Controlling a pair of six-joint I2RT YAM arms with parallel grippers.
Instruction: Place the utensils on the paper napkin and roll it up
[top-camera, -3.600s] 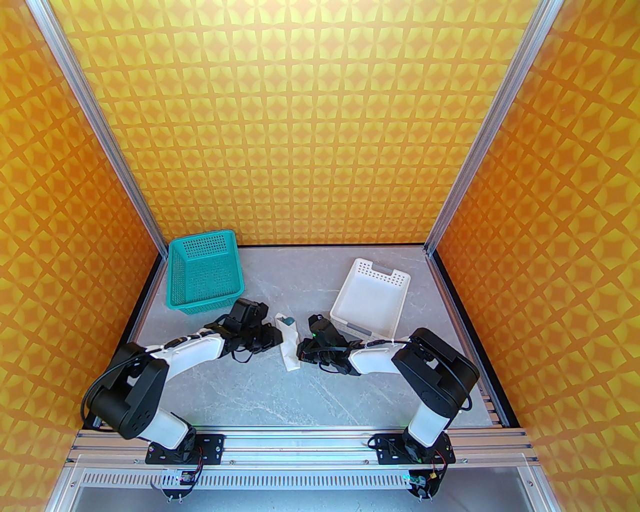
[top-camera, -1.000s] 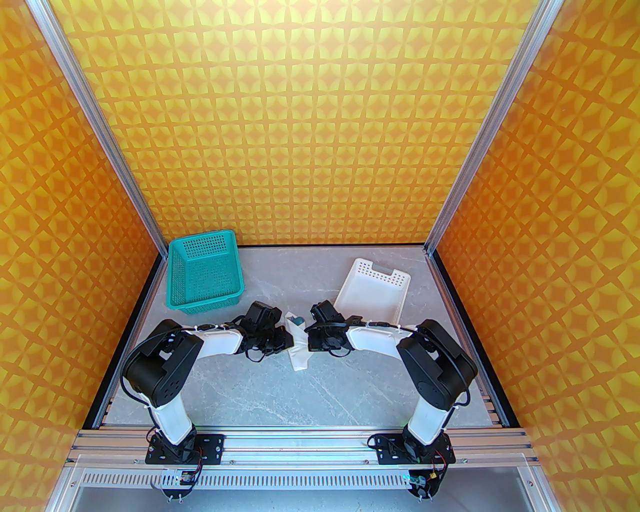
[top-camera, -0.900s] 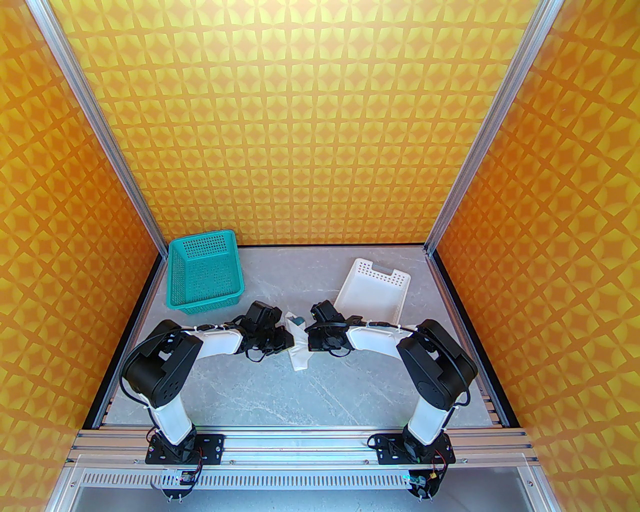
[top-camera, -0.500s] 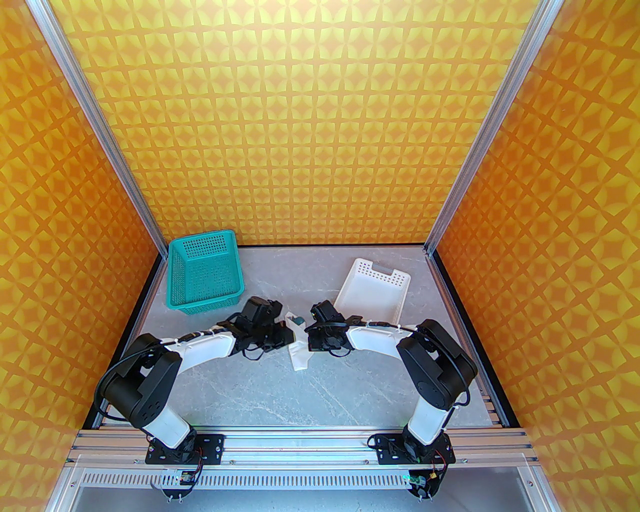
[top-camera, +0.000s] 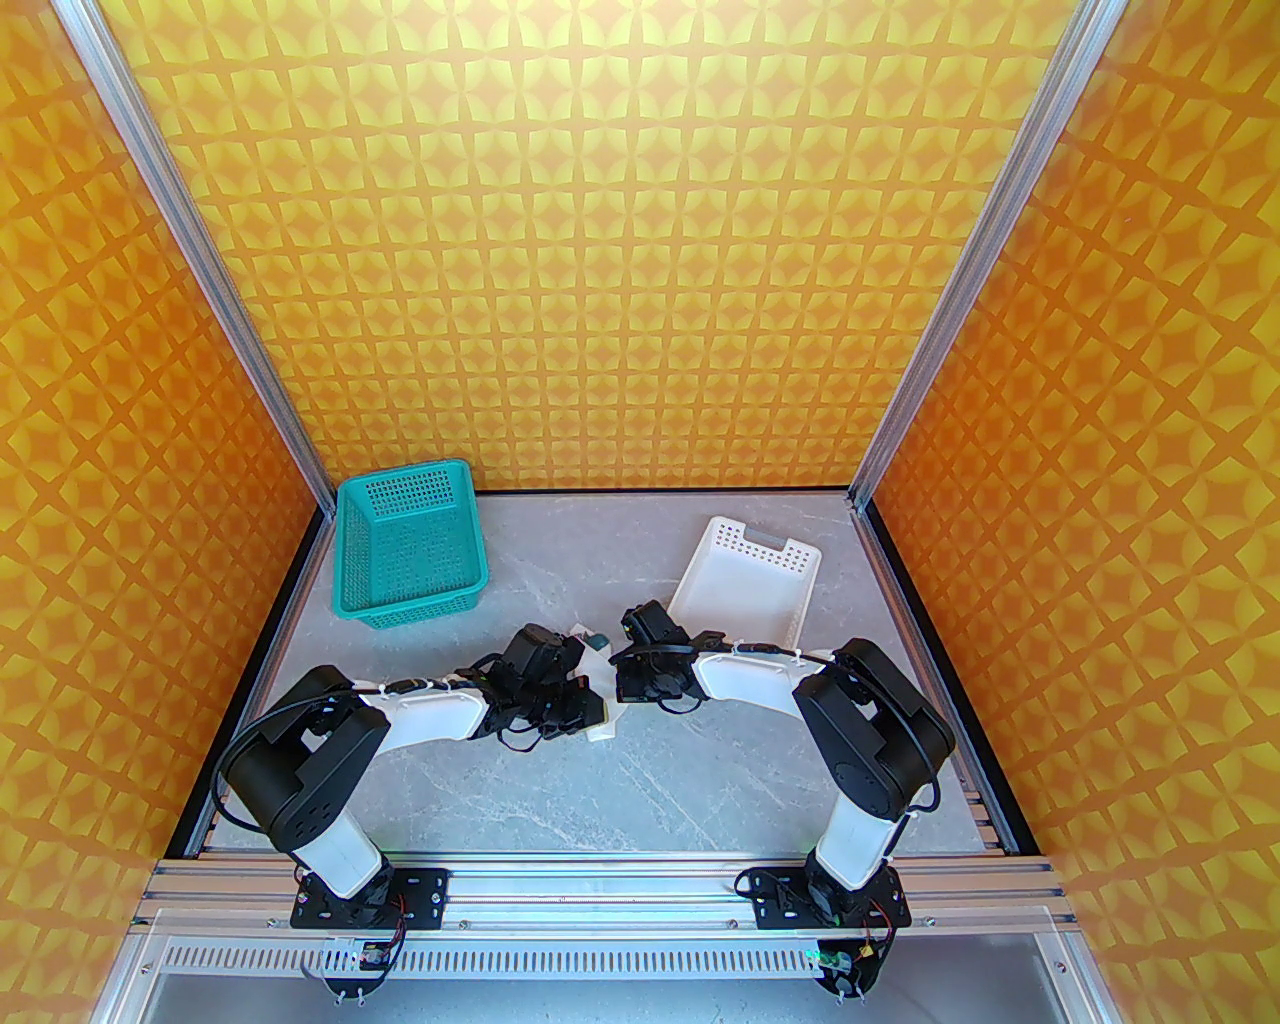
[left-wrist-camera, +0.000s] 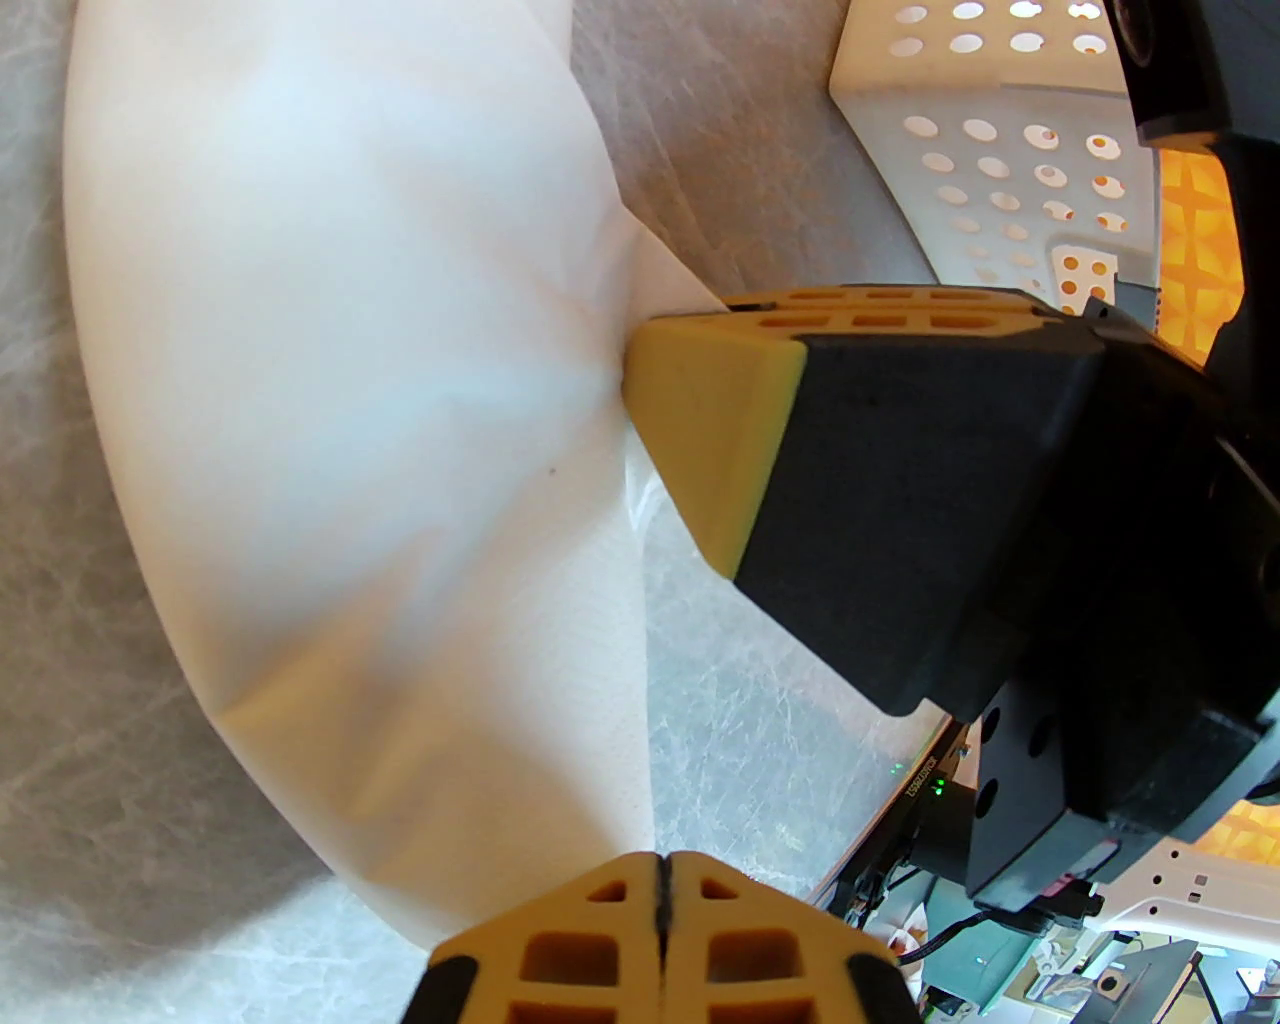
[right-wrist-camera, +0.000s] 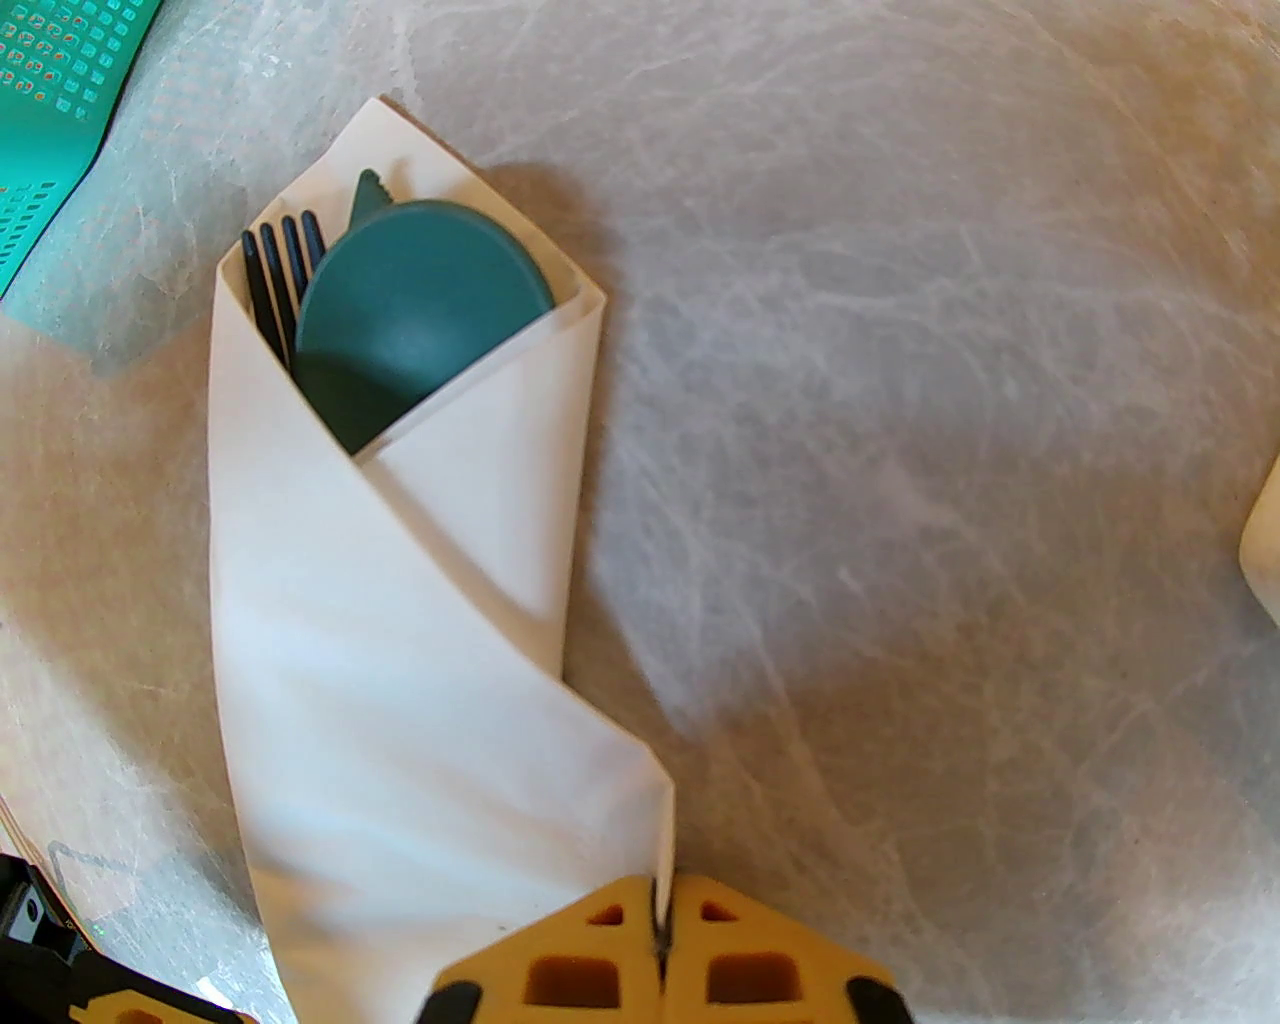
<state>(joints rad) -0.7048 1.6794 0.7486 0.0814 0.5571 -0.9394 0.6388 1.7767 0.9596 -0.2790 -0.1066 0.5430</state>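
Arms (top-camera: 425, 700): two of yours, elbows out, wrists meeting mid-surface (top-camera: 560, 790).
Left tool (left-wrist-camera: 660, 890): closed, pressed against the napkin's side.
Right tool (right-wrist-camera: 662, 905): closed on the napkin's edge.
Paper napkin (right-wrist-camera: 400, 620): one, rolled, between your tools.
Utensils (right-wrist-camera: 420, 290): three, tucked inside, beyond the right tool.

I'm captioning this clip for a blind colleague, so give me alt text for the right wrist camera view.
A white paper napkin lies rolled on a grey table, with the utensils, black fork, teal knife and spoon, poking out of its far end. The right gripper has its jaws shut on the napkin's near edge; a teal basket sits upper left.
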